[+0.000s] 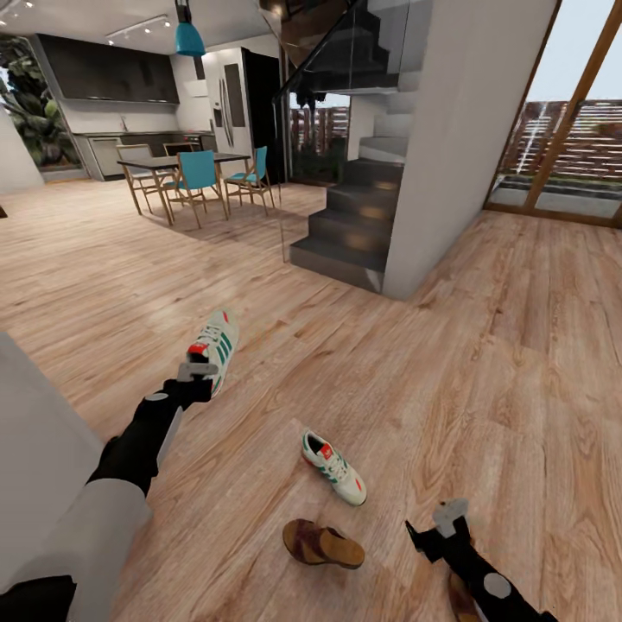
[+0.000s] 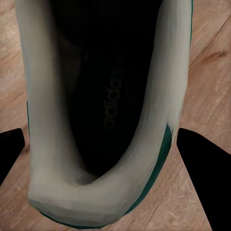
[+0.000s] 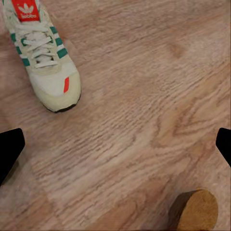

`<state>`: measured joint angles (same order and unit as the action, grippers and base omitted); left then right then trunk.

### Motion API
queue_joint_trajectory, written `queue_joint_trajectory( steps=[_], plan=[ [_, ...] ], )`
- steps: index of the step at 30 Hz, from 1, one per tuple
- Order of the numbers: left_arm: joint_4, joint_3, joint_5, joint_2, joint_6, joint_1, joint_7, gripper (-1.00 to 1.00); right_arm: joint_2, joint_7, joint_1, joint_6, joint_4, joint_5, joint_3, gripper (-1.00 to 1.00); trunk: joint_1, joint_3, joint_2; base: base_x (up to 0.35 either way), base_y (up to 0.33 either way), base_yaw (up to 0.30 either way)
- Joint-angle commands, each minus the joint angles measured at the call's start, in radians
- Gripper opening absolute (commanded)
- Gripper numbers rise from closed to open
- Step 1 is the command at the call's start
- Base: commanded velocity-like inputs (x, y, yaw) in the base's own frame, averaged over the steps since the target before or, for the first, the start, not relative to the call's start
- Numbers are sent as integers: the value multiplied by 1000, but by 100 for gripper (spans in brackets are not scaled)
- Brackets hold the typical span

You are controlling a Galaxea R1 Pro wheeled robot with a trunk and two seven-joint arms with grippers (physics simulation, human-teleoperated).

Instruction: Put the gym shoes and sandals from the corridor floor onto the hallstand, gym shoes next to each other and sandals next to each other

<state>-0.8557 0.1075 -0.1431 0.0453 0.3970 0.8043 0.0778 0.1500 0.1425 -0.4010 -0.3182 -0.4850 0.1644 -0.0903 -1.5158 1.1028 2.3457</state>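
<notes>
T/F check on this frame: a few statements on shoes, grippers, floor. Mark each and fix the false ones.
1. The left gripper is at the heel of a sneaker. True.
2. The second sneaker is on a rack. False: it lies on the wood floor.
3. A brown sandal lies on the floor near that second sneaker. True.
4. The right gripper holds a sandal. False: its fingers are spread over bare floor, holding nothing.
</notes>
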Motion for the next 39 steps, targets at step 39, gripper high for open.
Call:
queue_joint_trajectory(
  steps=[39],
  plan=[
    [-39,1,-7,-12,56,0,11,-100,-15,443,-91,347,-172,79,-15,100,0,14,0,39,0,12]
  ],
)
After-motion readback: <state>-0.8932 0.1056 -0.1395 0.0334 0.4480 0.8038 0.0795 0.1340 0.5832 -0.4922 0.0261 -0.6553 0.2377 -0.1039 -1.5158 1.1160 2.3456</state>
